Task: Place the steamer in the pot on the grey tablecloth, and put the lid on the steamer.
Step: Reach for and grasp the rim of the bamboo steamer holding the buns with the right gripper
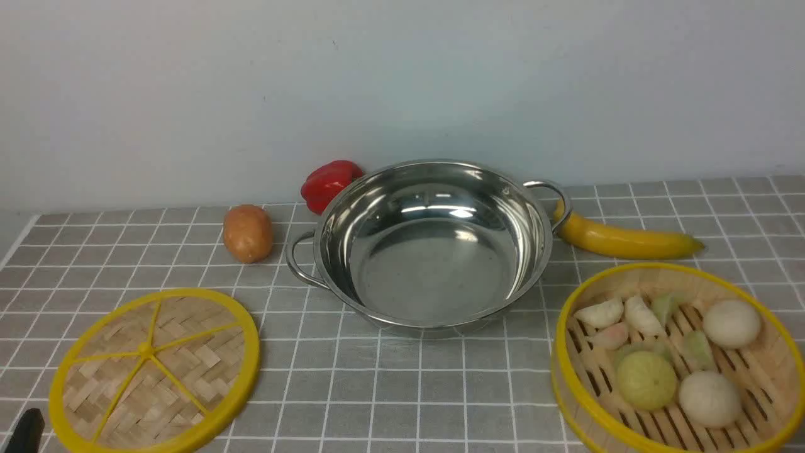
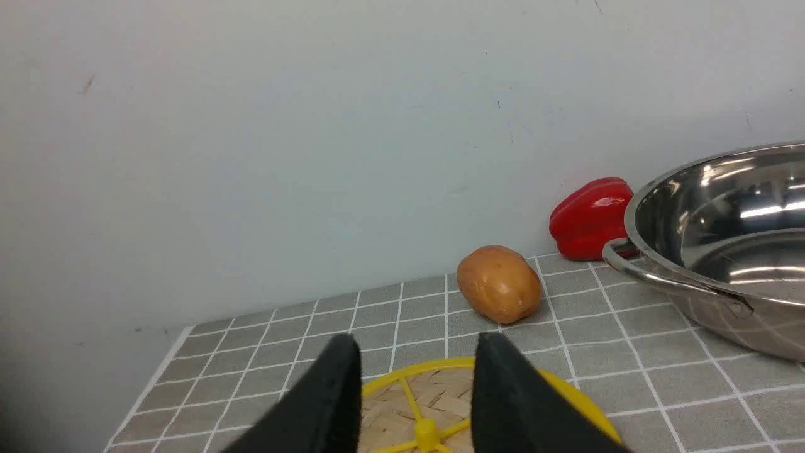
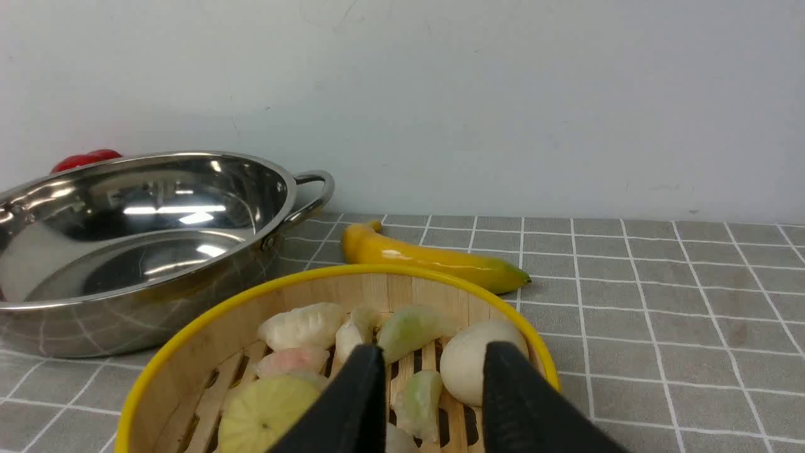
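Steamer (image 1: 654,283) sits lower right in the frame, not yet in the pot (image 1: 434,270) in the middle. Lid (image 1: 154,365) lies lower left on the grey tablecloth (image 1: 402,390). Left gripper (image 2: 418,352) and right gripper (image 3: 434,358) are wide apart, holding nothing.

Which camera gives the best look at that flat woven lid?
The front view: the lid lies nearly whole on the grey tablecloth. The left wrist view shows only part behind the left gripper; the right wrist view shows none.

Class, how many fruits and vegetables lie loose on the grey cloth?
3: potato left of the pot, red pepper behind its left side, banana to its right. More could hide behind it.
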`<action>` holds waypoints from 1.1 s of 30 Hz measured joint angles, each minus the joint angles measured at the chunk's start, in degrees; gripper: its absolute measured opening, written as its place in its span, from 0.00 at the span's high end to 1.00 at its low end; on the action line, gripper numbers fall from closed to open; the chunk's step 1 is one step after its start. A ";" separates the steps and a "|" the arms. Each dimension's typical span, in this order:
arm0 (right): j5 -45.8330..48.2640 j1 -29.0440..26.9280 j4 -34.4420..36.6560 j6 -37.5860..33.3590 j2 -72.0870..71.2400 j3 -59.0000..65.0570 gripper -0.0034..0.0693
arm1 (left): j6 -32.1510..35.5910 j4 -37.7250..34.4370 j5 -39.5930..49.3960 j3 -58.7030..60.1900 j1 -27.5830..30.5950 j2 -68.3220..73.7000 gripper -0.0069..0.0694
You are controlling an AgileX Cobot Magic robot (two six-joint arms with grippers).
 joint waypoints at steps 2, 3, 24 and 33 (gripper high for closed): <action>0.00 0.00 0.00 0.00 0.00 0.00 0.62 | 0.00 0.00 0.00 0.00 0.00 0.00 0.59; 0.00 0.00 0.00 0.00 0.00 0.00 0.62 | 0.00 0.00 0.00 0.00 0.00 0.00 0.59; 0.00 0.00 -2.78 -1.16 0.00 0.00 0.62 | 0.00 0.00 0.00 0.00 0.00 0.00 0.59; 0.00 0.00 -11.66 -3.06 0.00 0.00 0.62 | -2.16 -1.98 0.00 0.00 0.00 0.00 0.59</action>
